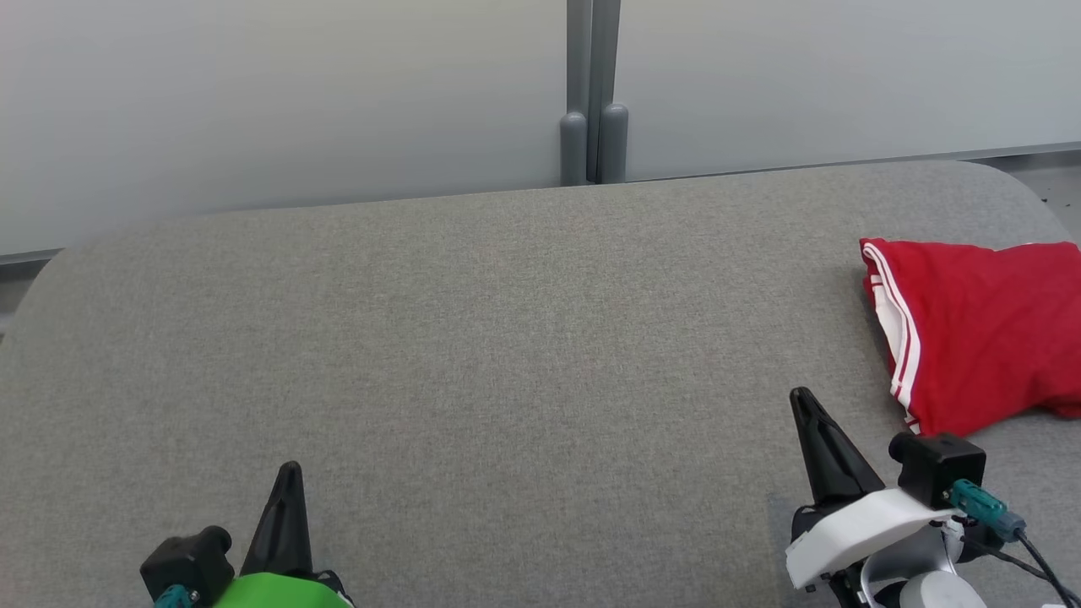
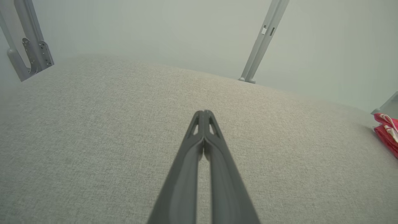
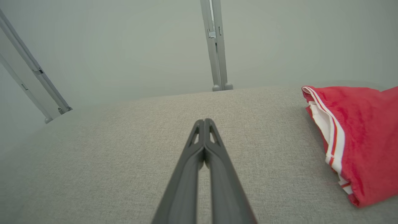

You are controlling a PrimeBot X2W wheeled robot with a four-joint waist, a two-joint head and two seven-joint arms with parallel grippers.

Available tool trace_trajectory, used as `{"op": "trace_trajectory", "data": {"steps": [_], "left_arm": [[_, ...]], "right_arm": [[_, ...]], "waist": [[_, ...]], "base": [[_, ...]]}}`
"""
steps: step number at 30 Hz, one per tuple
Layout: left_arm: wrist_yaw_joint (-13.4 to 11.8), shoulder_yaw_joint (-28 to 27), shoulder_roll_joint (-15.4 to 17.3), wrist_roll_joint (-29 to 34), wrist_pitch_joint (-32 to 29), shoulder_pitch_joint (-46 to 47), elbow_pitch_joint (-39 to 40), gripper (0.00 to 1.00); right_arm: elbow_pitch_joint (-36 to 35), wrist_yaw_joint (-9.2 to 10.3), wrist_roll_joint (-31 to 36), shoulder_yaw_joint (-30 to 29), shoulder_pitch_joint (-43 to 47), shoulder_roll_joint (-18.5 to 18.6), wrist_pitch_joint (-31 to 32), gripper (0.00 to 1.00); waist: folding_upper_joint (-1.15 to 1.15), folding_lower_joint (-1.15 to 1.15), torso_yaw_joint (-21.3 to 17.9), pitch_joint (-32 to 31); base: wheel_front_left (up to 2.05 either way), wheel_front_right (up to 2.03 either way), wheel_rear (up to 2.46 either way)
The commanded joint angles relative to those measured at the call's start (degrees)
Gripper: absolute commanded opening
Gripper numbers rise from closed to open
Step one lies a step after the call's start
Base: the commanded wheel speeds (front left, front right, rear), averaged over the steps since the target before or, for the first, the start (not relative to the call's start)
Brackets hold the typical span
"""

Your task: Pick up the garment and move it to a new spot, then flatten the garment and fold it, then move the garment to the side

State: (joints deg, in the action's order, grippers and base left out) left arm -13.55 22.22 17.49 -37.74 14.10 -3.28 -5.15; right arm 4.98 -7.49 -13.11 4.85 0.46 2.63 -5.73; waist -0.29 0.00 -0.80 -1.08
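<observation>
**Both hands empty, garment lying off to my right**

Nearest to me, my left hand (image 1: pixel 290 467) sits low at the near edge of the worktop (image 1: pixel 507 338), clenched, its two dark fingers pressed together to a single point with nothing between them. My right hand (image 1: pixel 801 394) is just as tightly clenched and just as empty, poised a little further forward on the right side. Both point out across the grey fabric surface.

Beyond my right hand, near it but apart from it, lies the garment (image 1: pixel 980 329): red cloth with white-and-red striped trim along the edge that faces the middle of the worktop. It rests directly on the worktop at the far right, running out of the head view's right edge. Nothing here serves as a container.

The garment looks like a compact, layered bundle, not a spread sheet, and it lies well to one side. So I judge that the folding and the move aside may already be done. I cannot rule out the opposite: that this is an untouched heap and every step is ahead.

Furthest off, pale partition panels (image 1: pixel 253 101) meet at a grey post (image 1: pixel 593 127) behind the worktop.
</observation>
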Motion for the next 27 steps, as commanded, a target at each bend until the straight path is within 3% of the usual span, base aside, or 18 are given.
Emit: {"op": "trace_trajectory", "data": {"steps": [1, 27], "left_arm": [[0.7, -1.3, 0.0, -2.1, -0.5, 0.5, 0.7, 0.0], [7.3, -8.8, -4.2, -19.3, -5.5, 3.0, -1.9, 0.0]], "right_arm": [[-0.7, 0.0, -3.0, -0.3, -0.9, 0.4, 0.3, 0.0], [2.3, 0.0, -29.0, -2.5, -2.9, 2.0, 3.4, 0.0]], "waist": [[0.01, 0.0, 0.0, 0.0], [0.07, 0.0, 0.2, 0.3]], "base": [[0.0, 0.0, 0.0], [0.0, 0.0, 0.0]]}}
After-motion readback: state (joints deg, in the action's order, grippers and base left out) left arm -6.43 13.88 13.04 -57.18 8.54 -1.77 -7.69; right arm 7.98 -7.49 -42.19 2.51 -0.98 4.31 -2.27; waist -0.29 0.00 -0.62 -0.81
